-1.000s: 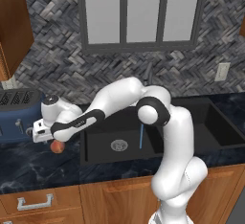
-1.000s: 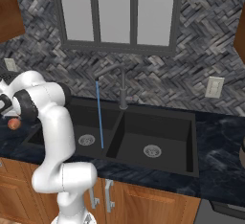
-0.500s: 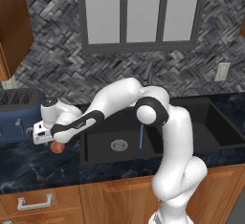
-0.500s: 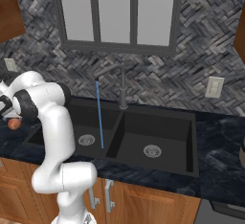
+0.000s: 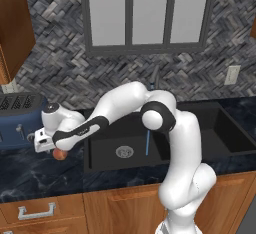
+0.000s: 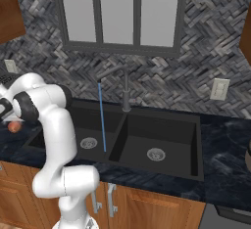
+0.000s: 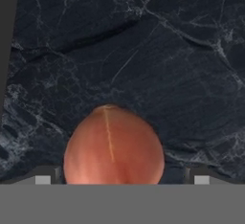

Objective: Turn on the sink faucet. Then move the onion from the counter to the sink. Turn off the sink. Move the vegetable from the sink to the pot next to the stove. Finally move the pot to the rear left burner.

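Observation:
The onion (image 7: 114, 146), an orange-red ball, rests on the dark marbled counter (image 7: 143, 36) left of the sink (image 5: 200, 143). My gripper (image 7: 122, 179) hangs right over it, open. One fingertip (image 7: 43, 178) stands to each side of the onion with a gap on both sides. In the left base view the gripper (image 5: 51, 149) sits just above the onion (image 5: 60, 154); the right base view has the onion (image 6: 14, 126) at its far left. The sink faucet (image 6: 126, 92) stands behind the black double sink (image 6: 162, 130). A thin blue stream of water (image 6: 102, 120) falls into the left basin.
A blue toaster (image 5: 17, 120) stands on the counter (image 5: 30, 173) just behind and left of my hand. The herringbone tile wall (image 5: 60, 78) runs close behind. Wooden cabinets (image 5: 15, 23) hang at upper left. My arm stretches across the sink's left basin.
The hand has sunk slightly over the onion. The jaws stay wide and the water keeps running.

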### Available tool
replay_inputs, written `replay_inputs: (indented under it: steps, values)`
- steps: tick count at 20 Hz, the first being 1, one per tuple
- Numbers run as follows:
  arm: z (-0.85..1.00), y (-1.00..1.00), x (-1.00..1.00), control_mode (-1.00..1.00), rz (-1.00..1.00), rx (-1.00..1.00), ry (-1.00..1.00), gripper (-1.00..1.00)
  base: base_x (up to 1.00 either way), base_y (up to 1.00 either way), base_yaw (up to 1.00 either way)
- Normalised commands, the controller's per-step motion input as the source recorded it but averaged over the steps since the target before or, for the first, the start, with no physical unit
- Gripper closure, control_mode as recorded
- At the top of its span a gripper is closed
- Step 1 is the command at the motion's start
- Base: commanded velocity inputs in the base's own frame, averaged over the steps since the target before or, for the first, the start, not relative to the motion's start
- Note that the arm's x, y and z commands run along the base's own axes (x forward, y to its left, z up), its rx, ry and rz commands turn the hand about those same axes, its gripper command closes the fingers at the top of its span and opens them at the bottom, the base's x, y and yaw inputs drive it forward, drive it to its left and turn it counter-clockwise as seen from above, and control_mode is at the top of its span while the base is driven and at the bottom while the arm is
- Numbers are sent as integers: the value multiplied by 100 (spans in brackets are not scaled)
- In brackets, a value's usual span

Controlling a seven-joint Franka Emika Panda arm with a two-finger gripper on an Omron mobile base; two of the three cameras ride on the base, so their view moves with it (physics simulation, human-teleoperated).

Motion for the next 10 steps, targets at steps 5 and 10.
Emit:
replay_inputs:
  steps: [5, 10]
  values:
    - [-1, 0, -14, -100, 0, 0, 0, -100, 0, 0, 0]
    - [-9, -1, -15, -100, 0, 0, 0, -100, 0, 0, 0]
